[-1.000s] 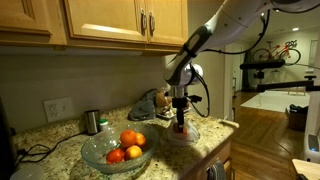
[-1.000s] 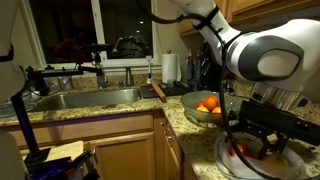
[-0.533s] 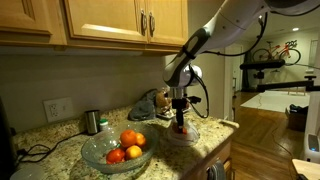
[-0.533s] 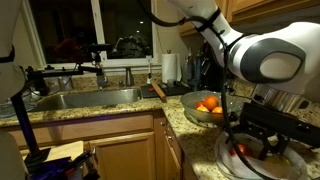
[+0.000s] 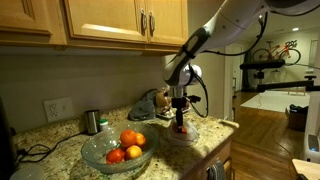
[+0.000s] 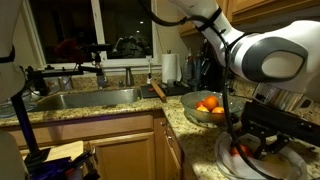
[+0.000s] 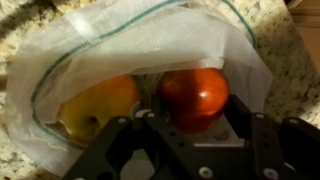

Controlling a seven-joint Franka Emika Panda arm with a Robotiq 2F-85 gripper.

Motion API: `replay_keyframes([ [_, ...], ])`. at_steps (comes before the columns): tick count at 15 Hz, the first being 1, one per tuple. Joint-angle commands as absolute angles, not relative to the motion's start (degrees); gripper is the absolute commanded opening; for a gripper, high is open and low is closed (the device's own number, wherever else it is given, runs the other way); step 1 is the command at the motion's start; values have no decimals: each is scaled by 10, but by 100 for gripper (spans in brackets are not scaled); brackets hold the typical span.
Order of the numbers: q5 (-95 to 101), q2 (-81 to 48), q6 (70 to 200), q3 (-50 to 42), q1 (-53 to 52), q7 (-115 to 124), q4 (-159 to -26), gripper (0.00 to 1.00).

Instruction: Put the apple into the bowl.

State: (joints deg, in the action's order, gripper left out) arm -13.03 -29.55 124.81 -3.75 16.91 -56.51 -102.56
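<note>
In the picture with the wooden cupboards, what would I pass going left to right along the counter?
Wall socket → metal cup → glass bowl → gripper reaching down over the clear plastic bag.

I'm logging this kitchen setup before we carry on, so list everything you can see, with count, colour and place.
apple: one, red, in the clear plastic bag
yellow-orange fruit: one, beside the apple in the same bag
clear plastic bag: one, on the counter
counter: one, speckled granite
glass bowl: one, clear, on the counter
fruits: several, orange and reddish, in the glass bowl
metal cup: one, silver, by the wall behind the bowl
sink: one, steel, under the window
paper towel roll: one, white, past the sink
gripper: one, dark, down at the bag, jaws either side of the apple; grip unclear
</note>
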Motion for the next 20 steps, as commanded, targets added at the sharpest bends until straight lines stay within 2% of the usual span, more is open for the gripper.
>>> replay_keyframes([
  [1, -137, -297, 1232, -26, 188, -572, -1014, 38],
  [20, -135, -278, 1212, -26, 186, -563, -998, 38],
])
